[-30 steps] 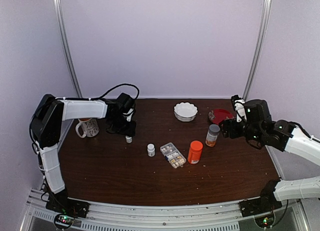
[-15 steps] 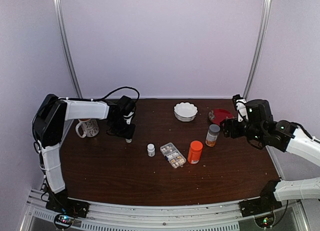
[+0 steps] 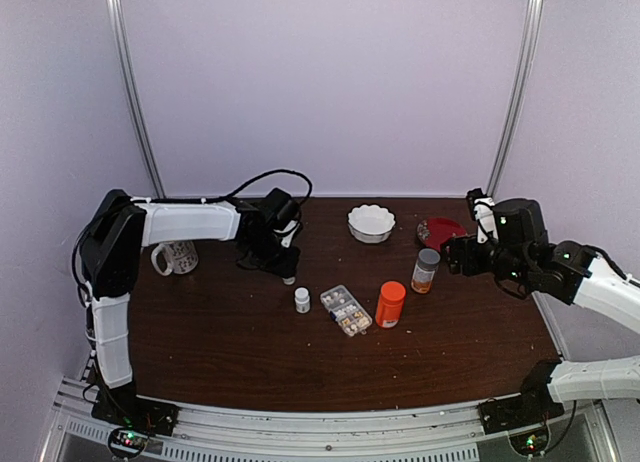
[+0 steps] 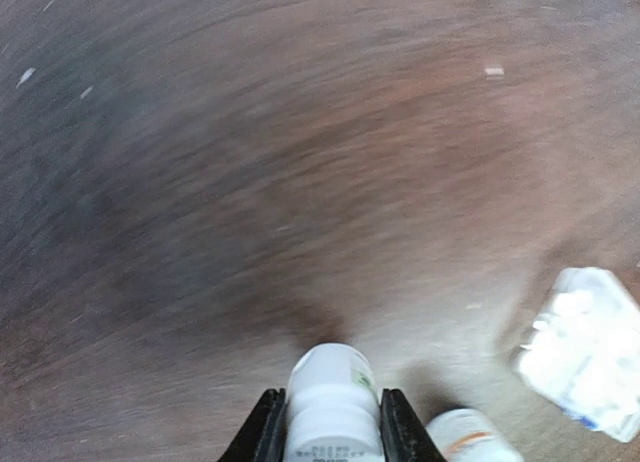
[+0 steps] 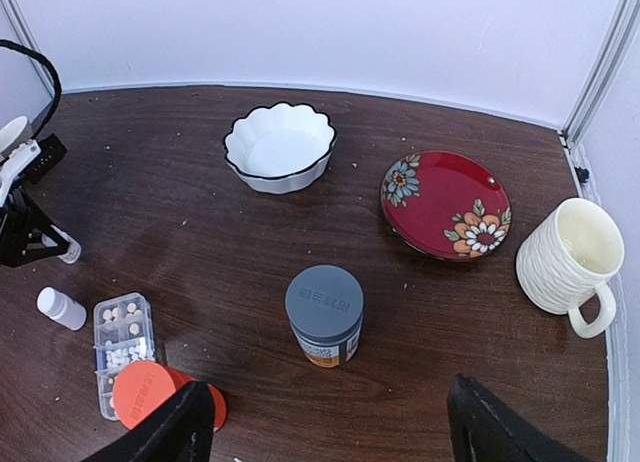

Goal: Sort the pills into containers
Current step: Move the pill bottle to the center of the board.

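**On the brown table: contents and gripper positions**

At the far edge of the table (image 3: 220,352), a white scalloped bowl (image 3: 371,223); right of it, a red flowered plate (image 3: 441,230). At far left, close under the left arm, a patterned mug (image 3: 177,255). At far right, seen from the right wrist only, a cream ribbed mug (image 5: 565,257). Toward centre, an upright grey-capped bottle (image 3: 426,270); nearer and left of it, an orange bottle (image 3: 390,304).

Just left of the orange bottle, the clear pill box (image 5: 100,332), set at a slant. In its compartments, small white pills (image 5: 118,356), several to a cell; count not readable.

Left gripper (image 3: 287,272): closed on a white bottle (image 4: 330,407), fingers (image 4: 265,430) pressed to both its sides. Bottle upright; resting on the table or just off it, cannot tell. Left-wrist view blurred. Just beside, toward the pill box, a second white bottle (image 3: 302,300), standing free. Pill box near this gripper but apart, with the second bottle between.

Right gripper (image 5: 330,412): spread wide, nothing between the fingers. Held above the table's right side, facing the grey-capped bottle. Pill box well apart from it, beyond the grey-capped and orange bottles, and partly hidden by the orange cap in the right-wrist view.
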You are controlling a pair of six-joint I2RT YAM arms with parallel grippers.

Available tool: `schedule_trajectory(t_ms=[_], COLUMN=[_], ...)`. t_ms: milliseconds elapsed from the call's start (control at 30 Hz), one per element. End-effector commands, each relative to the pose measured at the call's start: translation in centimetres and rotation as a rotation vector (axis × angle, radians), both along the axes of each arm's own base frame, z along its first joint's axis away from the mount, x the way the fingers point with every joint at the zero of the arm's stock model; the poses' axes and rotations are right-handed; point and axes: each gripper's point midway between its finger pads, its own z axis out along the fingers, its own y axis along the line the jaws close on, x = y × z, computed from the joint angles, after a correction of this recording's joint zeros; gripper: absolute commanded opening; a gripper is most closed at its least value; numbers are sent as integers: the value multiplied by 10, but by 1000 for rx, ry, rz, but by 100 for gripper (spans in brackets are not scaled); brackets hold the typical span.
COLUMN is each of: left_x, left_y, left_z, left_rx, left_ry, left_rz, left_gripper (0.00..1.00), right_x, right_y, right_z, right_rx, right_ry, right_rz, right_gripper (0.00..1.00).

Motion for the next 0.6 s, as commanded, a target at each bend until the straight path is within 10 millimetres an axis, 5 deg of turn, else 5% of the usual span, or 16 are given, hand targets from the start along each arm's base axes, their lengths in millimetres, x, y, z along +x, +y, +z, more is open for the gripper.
schedule_trajectory(t_ms=[0,467,567], left_x=[-4,-11,-11], left_y=[-38,-52,-53], left_z=[12,-11,-10], left_rx=[-55,-29,-24], left_ry=[-13,23,20], left_rz=[-61,-86,-88], left_gripper=[28,42,57], right_x=[-3,-7,-7], right_y=[-2,-7,-7], right_z=[0,1,1], right_rx=[16,37,35], right_ry=[-2,-43,-42], right_rz=[-1,-8,-10], right_gripper=[83,84,84])
